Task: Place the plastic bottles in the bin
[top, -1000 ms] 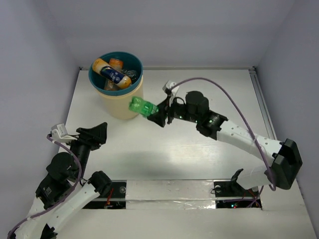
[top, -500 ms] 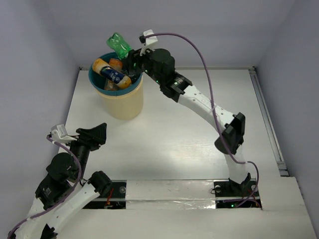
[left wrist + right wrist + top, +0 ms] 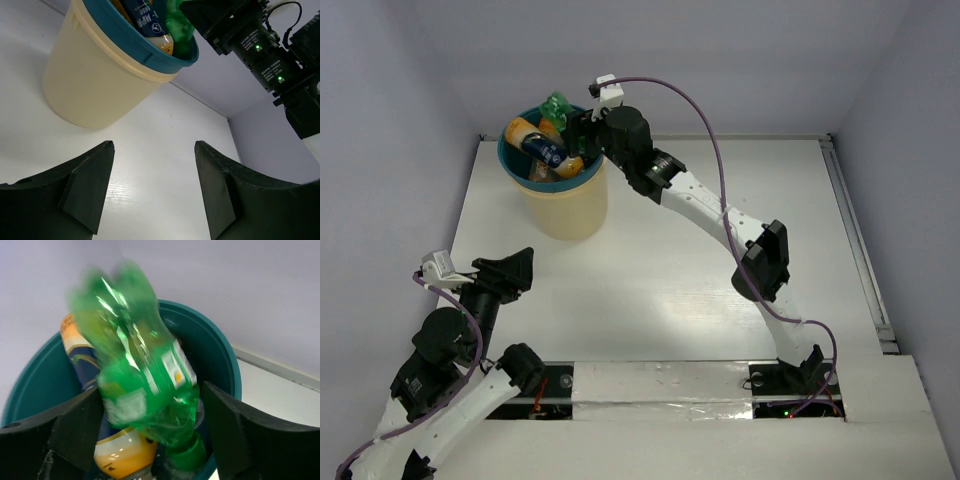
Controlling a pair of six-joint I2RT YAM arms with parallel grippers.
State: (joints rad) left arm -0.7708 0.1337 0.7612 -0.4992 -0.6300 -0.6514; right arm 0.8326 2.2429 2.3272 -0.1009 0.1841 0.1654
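Top camera high behind near edge, looks down on whole surface [image 3: 670,290]. Left wrist low, far off; right wrist close above. All share far-left-corner bin [image 3: 565,215].

My right arm [image 3: 720,215] stretches far out toward the back left, elbow raised and wrist tipped down. My right gripper [image 3: 573,130] has its fingers spread wide. My left arm [image 3: 450,370] sits folded near its base, and my left gripper [image 3: 154,147] is parted too.
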